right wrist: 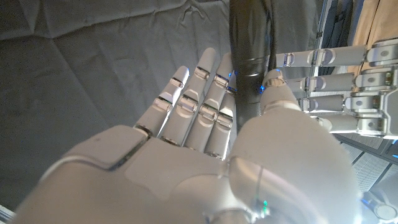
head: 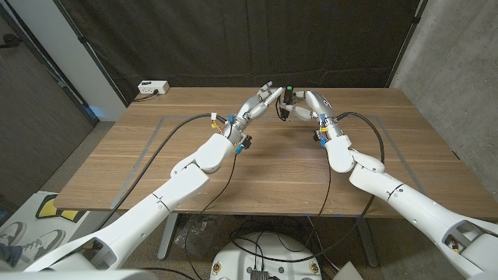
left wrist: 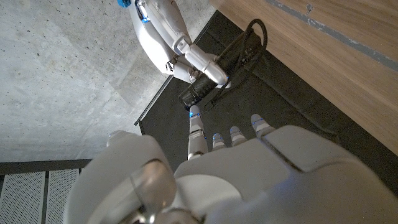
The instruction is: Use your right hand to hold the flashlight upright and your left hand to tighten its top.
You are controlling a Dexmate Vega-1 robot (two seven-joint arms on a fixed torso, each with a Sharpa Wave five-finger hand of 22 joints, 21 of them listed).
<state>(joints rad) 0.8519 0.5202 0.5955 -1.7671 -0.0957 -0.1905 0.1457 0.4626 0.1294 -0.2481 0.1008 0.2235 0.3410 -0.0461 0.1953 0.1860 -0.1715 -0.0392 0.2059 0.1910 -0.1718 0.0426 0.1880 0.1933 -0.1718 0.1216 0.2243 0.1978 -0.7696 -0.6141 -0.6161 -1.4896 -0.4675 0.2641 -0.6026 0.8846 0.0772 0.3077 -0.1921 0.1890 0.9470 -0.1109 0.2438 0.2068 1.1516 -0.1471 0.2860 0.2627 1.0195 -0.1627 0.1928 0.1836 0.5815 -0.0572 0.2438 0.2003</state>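
Right hand (head: 311, 103) holds the black flashlight (head: 289, 102) above the far middle of the table (head: 257, 167), fingertips pressed against its barrel, thumb on the opposite side. Long axis roughly upright in the head view; top end clear above the gripping fingers. Left hand (head: 261, 101) just beside it, fingers (left wrist: 198, 127) spread and extended toward the flashlight's end, holding nothing; contact cannot be told.

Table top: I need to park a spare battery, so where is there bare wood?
Bare table lies between the forearms, nearer the front edge. It is crowded at the back, where the right hand holds the flashlight and the left hand reaches in.
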